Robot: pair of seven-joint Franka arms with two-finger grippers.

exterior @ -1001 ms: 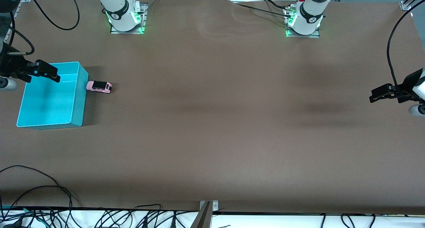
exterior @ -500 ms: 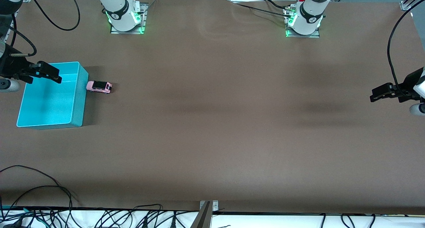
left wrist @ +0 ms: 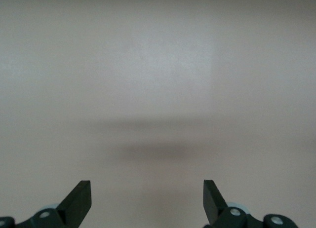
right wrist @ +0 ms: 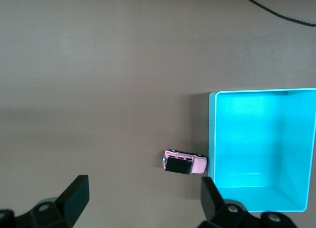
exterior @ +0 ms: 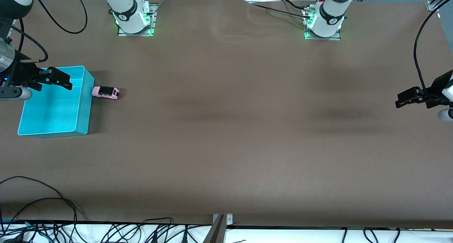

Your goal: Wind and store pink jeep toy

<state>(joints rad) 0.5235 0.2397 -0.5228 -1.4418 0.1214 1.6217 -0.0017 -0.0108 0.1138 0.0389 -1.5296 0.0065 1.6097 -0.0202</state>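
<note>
The right end effector (exterior: 65, 81), fingers spread wide and empty, hangs over the turquoise bin (exterior: 81, 105), its wrist level and arm running out toward nine o'clock, the pink jeep toy (exterior: 105, 92) on the worktop (exterior: 226, 129) touching the bin's three-o'clock wall, while the left end effector (exterior: 401, 99) waits spread and empty over bare worktop.

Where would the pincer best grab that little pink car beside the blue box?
Probably from straight above, pinching the pink jeep toy's two long sides: one end sits almost against the turquoise bin, so its ends are crowded. The open right pincer hangs over the bin.
</note>
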